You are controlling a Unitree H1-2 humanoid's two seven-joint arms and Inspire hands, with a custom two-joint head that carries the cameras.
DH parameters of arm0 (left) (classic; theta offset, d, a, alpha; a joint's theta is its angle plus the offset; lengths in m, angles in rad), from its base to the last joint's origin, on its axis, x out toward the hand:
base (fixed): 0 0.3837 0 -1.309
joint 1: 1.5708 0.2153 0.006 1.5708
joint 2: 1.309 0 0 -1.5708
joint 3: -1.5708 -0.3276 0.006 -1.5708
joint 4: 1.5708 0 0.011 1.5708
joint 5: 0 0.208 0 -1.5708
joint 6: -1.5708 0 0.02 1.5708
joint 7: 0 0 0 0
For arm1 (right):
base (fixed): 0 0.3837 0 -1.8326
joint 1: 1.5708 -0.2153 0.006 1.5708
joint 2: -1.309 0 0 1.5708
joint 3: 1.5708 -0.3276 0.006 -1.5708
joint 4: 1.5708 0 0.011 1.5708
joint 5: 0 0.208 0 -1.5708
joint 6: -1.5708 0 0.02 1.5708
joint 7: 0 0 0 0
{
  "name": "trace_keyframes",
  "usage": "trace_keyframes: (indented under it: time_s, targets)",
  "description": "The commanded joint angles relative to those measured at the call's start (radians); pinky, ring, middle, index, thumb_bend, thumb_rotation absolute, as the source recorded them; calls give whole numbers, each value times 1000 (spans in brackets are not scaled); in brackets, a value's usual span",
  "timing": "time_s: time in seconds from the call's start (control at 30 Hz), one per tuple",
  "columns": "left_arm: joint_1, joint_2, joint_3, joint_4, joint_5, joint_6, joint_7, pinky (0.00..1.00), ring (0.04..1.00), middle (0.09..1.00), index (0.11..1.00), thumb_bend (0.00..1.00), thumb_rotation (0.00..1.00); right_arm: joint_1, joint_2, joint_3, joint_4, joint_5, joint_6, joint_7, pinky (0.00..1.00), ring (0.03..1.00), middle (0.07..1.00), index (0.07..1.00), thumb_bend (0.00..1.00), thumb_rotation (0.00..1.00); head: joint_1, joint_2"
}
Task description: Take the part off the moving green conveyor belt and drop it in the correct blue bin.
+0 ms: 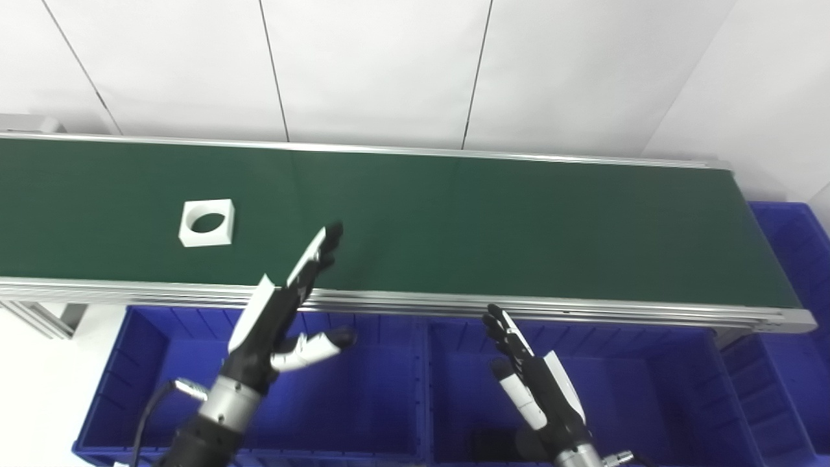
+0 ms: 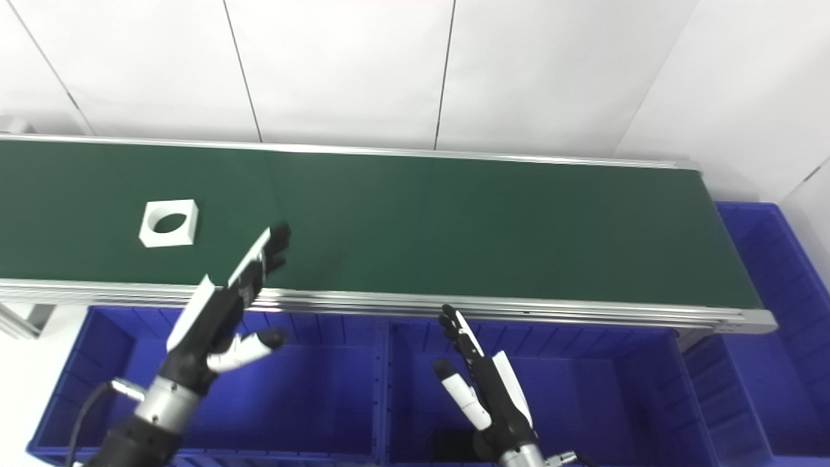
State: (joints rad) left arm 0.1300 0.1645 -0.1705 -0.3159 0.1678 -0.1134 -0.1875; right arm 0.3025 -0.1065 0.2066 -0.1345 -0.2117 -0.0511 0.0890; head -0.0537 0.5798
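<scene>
A white square part with a round hole (image 1: 207,222) lies on the green conveyor belt (image 1: 493,227) at its left. My left hand (image 1: 285,311) is open and empty, raised over the belt's near edge, with its fingertips right of the part and apart from it. My right hand (image 1: 532,376) is open and empty over the middle blue bin (image 1: 616,363), below the belt's near rail. The part also shows in the right eye view (image 2: 168,223).
A row of blue bins runs under the belt's near edge: a left one (image 1: 363,402) and the middle one. A further blue bin (image 1: 794,259) stands at the belt's right end. A dark object (image 1: 496,444) lies in the middle bin's near corner. A white wall stands behind.
</scene>
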Motion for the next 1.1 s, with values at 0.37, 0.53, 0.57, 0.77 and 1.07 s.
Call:
trace_keyframes:
  time_s: [0.37, 0.53, 0.57, 0.77, 1.07]
  targets:
    - [-163, 94, 64, 41, 92, 7, 6, 967, 1000, 1000, 1000, 748, 570, -33, -1, -9, 44, 25, -117, -6, 961, 952, 949, 991, 651, 1000, 46, -29]
    - [-231, 120, 98, 115, 109, 18, 14, 957, 1000, 1000, 1000, 775, 362, -46, 9, -8, 68, 29, -130, -12, 961, 945, 943, 987, 650, 1000, 55, -36]
    - [-248, 128, 106, 134, 108, 20, 13, 946, 1000, 1000, 1000, 775, 315, -48, 11, -8, 70, 30, -130, -11, 955, 947, 947, 990, 648, 1000, 55, -36]
    - [-342, 182, 121, 232, 150, -8, 16, 886, 990, 1000, 996, 794, 279, -58, 21, -7, 77, 40, -134, -9, 956, 948, 951, 995, 642, 1000, 67, -31]
    - [-463, 240, 92, 336, 240, 67, -11, 902, 981, 1000, 966, 832, 192, -63, 18, -6, 72, 44, -144, -4, 975, 954, 951, 999, 652, 1000, 81, -19]
